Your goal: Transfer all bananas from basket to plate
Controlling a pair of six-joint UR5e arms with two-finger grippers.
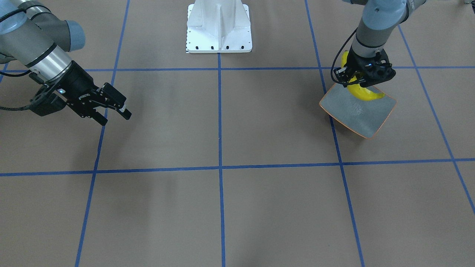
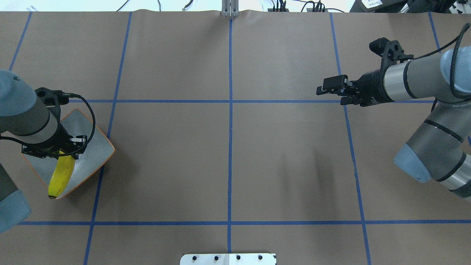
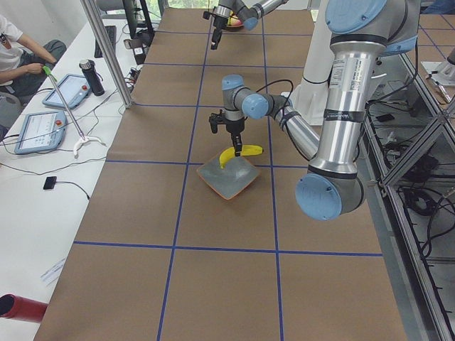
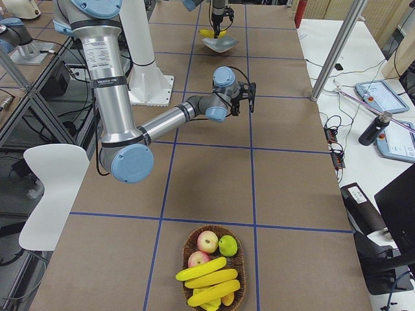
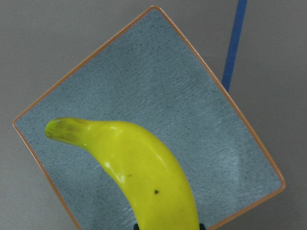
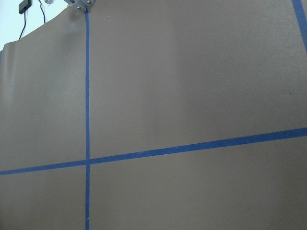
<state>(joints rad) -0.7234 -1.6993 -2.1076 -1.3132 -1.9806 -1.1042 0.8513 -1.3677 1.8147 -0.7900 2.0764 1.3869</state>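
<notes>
My left gripper [image 2: 62, 151] is shut on a yellow banana [image 2: 62, 176] and holds it low over the grey-green, orange-rimmed plate [image 2: 92, 147] at the table's left end. The left wrist view shows the banana [image 5: 144, 177] just above the plate [image 5: 158, 81]. In the front view that gripper [image 1: 363, 84] stands over the plate's back edge [image 1: 356, 115]. My right gripper [image 2: 322, 88] is open and empty, hovering above bare table at the right. The wicker basket [image 4: 189, 245] at the far right end holds three more bananas [image 4: 209, 280].
Two red apples [image 4: 207, 241] and a green apple [image 4: 227, 245] lie in the basket with the bananas. The white robot base [image 1: 219, 27] stands at the table's middle edge. Blue tape lines cross the brown table. Operators' tablets [image 3: 62, 90] lie on a side table.
</notes>
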